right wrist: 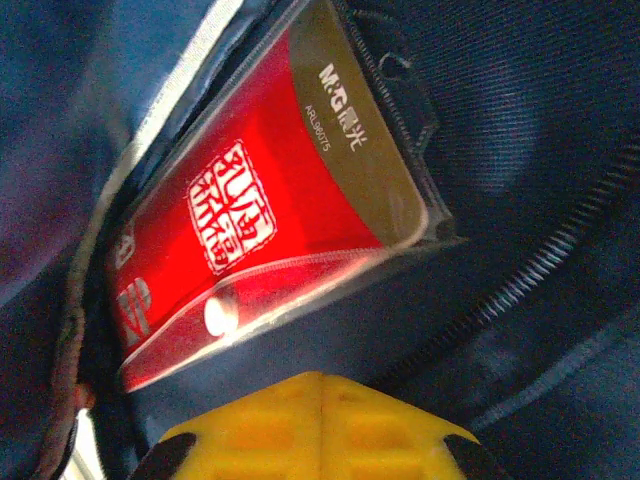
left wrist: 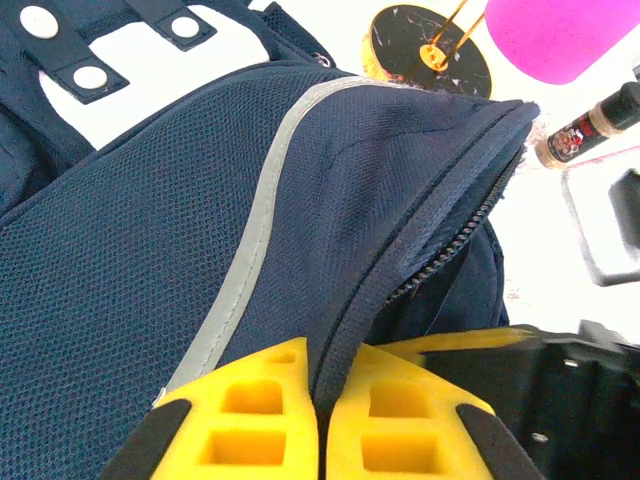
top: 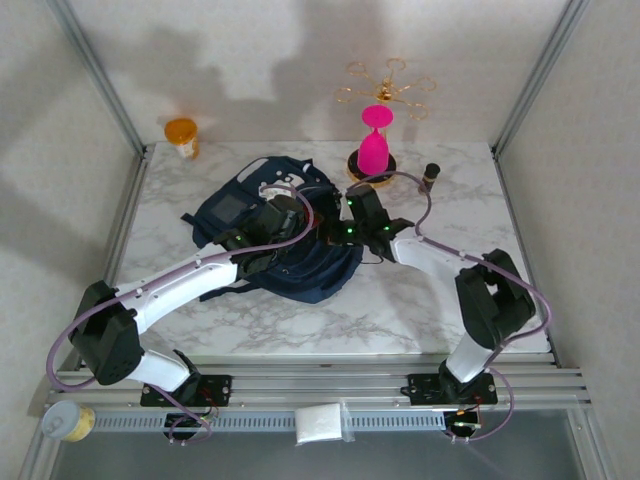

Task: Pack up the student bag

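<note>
The student bag (top: 322, 270), a navy backpack with white patches and a grey stripe, lies mid-table. My left gripper (top: 288, 216) is over its top. In the left wrist view the yellow fingers (left wrist: 262, 410) pinch the bag's zipper edge (left wrist: 372, 330), so that gripper (left wrist: 325, 365) is shut on it and holds the flap up. My right gripper (top: 340, 226) reaches into the opening from the right. In the right wrist view it (right wrist: 322, 380) is shut with nothing between its pads, just in front of a red packet in a clear pouch (right wrist: 250, 200) inside the bag (right wrist: 520, 130).
A pink goblet (top: 375, 140) on a gold stand (top: 388, 85) stands behind the bag, and a dark spice bottle (top: 432, 175) to its right. An orange jar (top: 182, 135) sits at the far left. A white packet (top: 320, 423) and a capped jar (top: 65, 422) lie below the rail.
</note>
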`<act>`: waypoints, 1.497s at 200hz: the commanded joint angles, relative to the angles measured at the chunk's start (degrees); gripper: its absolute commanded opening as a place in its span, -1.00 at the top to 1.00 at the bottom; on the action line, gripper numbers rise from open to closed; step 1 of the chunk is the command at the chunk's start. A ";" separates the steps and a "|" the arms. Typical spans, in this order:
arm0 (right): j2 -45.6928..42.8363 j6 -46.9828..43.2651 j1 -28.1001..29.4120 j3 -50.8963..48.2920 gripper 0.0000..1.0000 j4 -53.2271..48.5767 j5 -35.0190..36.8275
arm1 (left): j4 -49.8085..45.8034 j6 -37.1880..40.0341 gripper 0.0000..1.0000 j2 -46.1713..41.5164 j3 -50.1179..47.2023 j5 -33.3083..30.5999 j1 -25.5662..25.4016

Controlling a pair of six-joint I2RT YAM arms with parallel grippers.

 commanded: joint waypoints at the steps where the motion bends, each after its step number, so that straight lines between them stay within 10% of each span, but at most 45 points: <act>1: 3.53 1.21 -0.04 4.58 0.89 -1.96 5.65 | 4.41 -1.73 1.00 -1.03 0.31 2.54 -0.83; 112: -5.81 -3.23 -0.45 -0.62 0.81 0.95 6.75 | 7.85 -4.17 1.00 1.78 -2.00 4.90 -0.83; 164: -16.35 -2.95 -0.75 -4.95 0.63 -10.91 13.18 | 4.30 1.85 0.47 3.40 -1.64 16.89 -1.38; 200: -19.71 -0.26 2.49 -6.97 0.47 -16.15 16.53 | 7.33 0.78 -0.03 -11.41 -12.53 17.67 -0.36; 249: -14.43 8.03 17.63 -0.74 0.29 -25.18 29.20 | 5.62 -4.84 -0.47 -27.34 -25.29 12.80 12.26; 299: 0.12 14.36 29.60 11.85 0.10 -27.18 35.58 | 12.84 -8.39 -0.54 -24.93 -29.98 18.80 25.61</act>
